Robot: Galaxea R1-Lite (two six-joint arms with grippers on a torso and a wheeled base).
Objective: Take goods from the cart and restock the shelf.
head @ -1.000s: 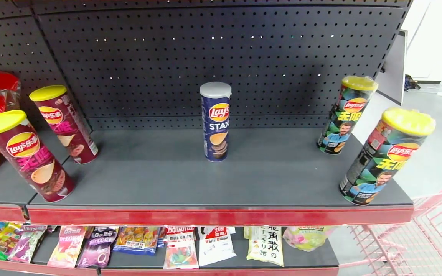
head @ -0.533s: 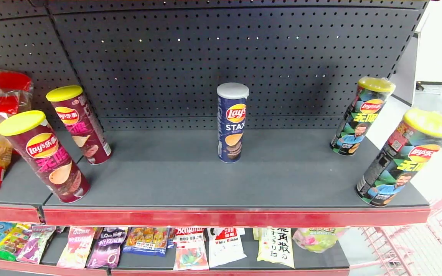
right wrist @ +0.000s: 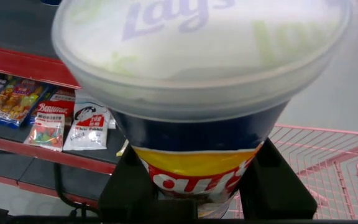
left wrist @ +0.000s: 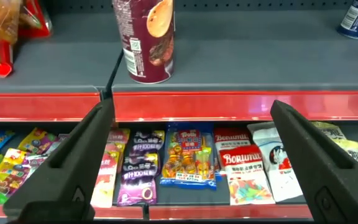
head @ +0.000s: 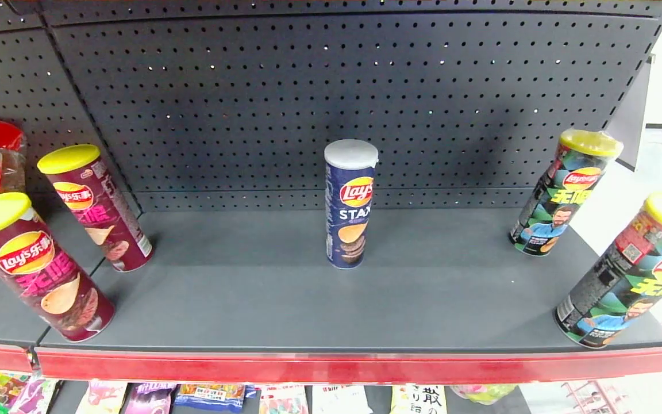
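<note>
1. The left gripper point(left wrist: 191, 109) is hanging wide open and empty just before the grey metal shelf point(head: 285, 299), below the near maroon cardboard can with a yellow lid point(head: 32, 270). If it lifts carelessly from here, it is risking a knock against the shelf's red front edge or that can.
2. The dark blue can with a grey lid point(head: 349, 207) is standing alone mid-shelf, well apart from its neighbours. A clumsy placement beside it is risking a topple.
3. The right gripper point(right wrist: 207, 186) is clamping a tall blue can with a translucent lid point(right wrist: 197, 81) well below the lid, near the pink wire cart point(right wrist: 328, 155). Held there, the can is looking prone to tilting or slipping.
4. The near green-and-black can with a yellow lid point(head: 624, 276) is standing at the shelf's right front corner. An arm swinging in from the right is risking pushing it off.
</note>
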